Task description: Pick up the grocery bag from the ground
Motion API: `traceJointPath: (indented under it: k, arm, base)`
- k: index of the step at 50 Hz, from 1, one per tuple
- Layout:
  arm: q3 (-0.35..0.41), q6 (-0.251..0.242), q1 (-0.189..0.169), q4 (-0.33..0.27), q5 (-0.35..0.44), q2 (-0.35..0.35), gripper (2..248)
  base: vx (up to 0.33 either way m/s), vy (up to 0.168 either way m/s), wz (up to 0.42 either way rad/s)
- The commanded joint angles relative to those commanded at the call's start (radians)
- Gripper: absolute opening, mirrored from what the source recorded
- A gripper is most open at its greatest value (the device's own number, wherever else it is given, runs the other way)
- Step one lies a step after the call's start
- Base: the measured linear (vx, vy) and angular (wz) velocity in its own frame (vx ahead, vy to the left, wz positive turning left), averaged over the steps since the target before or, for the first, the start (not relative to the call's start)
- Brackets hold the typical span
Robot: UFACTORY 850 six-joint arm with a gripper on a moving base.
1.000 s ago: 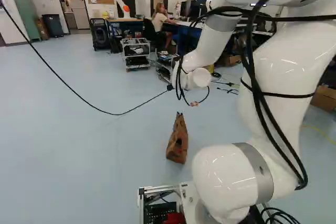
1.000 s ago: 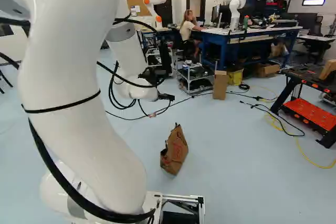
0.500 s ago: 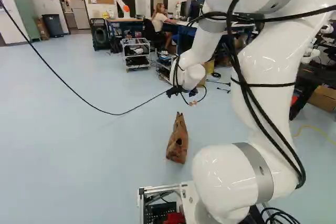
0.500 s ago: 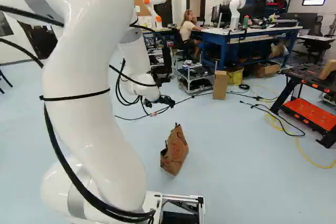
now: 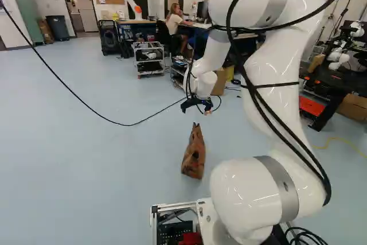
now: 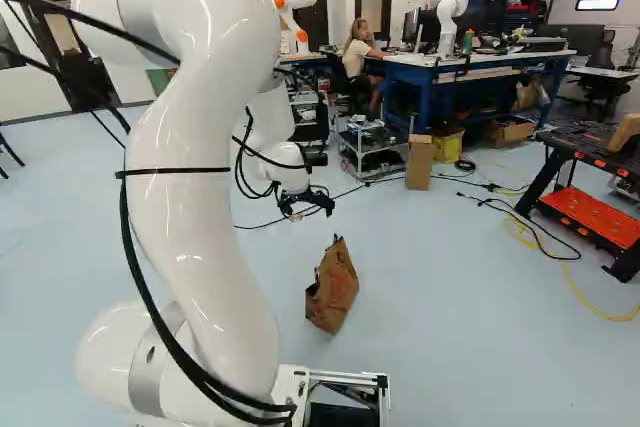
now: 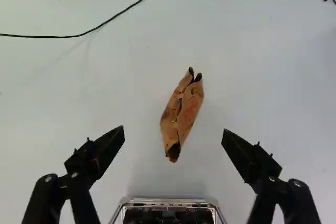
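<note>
Grocery bag (image 5: 193,156) on the floor (image 5: 86,159), near side; gripper (image 5: 196,108) up in the air, released, 2 fingers (image 7: 108,145) wide apart; cardboard box (image 6: 419,162) far right!

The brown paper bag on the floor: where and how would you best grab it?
Probably by its narrow top, from above: the brown paper bag stands up and tapers to a creased ridge that the open black tool could pinch from both sides.
</note>
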Motion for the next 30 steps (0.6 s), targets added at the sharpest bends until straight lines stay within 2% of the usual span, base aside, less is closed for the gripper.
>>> traceJointPath:
  k: [9,30]
  arm:
    - [-0.048,0.0,0.0,0.0,0.0,-0.054,247]
    - [-0.092,0.0,0.0,0.0,0.0,-0.133,247]
  base:
    - [0.0,0.0,0.0]
    - [0.0,0.0,0.0]
